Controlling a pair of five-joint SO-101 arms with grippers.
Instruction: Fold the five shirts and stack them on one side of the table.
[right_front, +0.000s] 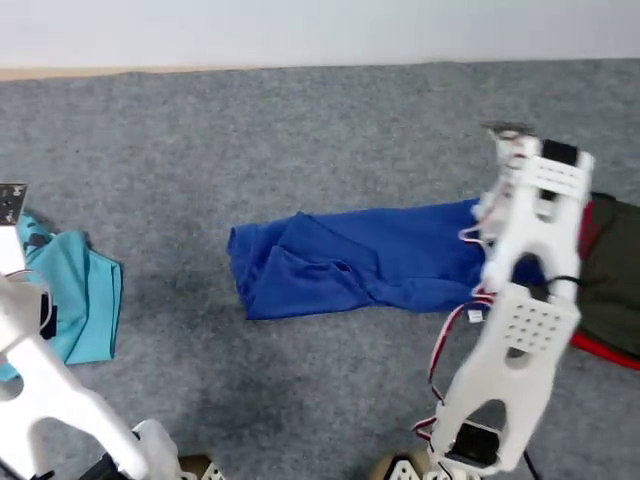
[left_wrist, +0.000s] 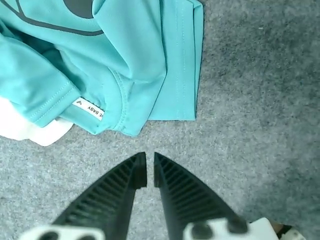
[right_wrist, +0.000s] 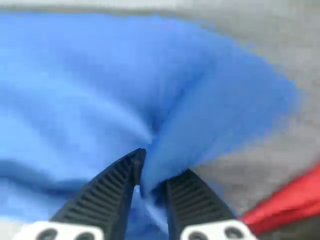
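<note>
A blue shirt (right_front: 350, 262) lies stretched out and crumpled across the middle of the grey table. My right gripper (right_wrist: 156, 175) is at its right end, shut on a fold of the blue shirt (right_wrist: 100, 90); the right arm (right_front: 525, 260) stands over that end. A teal shirt (right_front: 80, 290) lies folded at the left side. In the left wrist view the teal shirt (left_wrist: 125, 55) rests on a white one (left_wrist: 35, 131). My left gripper (left_wrist: 150, 167) is shut with nothing in it, well above the carpet beside the teal shirt's hem.
A red shirt (right_front: 600, 350) and a dark green one (right_front: 612, 270) lie at the right edge, partly behind the right arm. The left arm (right_front: 45, 385) takes up the front left corner. Bare grey carpet (right_front: 300, 140) covers the back of the table.
</note>
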